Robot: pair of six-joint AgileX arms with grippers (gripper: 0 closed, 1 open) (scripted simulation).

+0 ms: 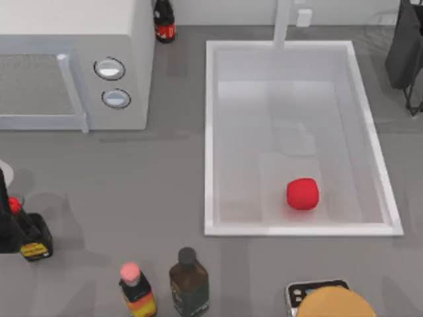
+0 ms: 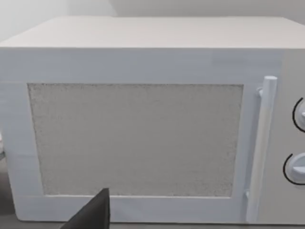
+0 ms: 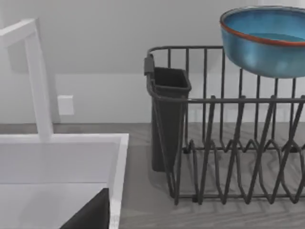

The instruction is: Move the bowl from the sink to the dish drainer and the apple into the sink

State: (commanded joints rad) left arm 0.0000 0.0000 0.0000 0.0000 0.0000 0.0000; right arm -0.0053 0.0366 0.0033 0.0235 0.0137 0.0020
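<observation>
**Apple in the sink, bowl on the drainer**

Top view: the apple (image 1: 303,194) lies on the floor of the sink (image 1: 209,132), near its front wall and right of centre, clear of every wall. The tap (image 1: 283,23) stands at the sink's far rim. Left of the sink sits a white microwave (image 1: 73,63), a dark bottle (image 1: 164,21) behind its right corner. Along the worktop's (image 1: 132,185) front edge — left to right — stand a black bottle with a yellow label (image 1: 34,239), a pink-capped bottle (image 1: 137,290), a brown bottle (image 1: 189,281) and a tan-orange round thing (image 1: 337,302).

Right wrist view: the bowl (image 3: 267,40) sits atop the dark wire dish drainer (image 3: 228,143), whose cutlery cup (image 3: 167,119) hangs on the side nearest the sink.

Tools: one dark fingertip of the left tool (image 2: 93,213) faces the microwave door; likewise one of the right tool (image 3: 93,214) above the sink's corner — whether either is released or clenched cannot be told.
</observation>
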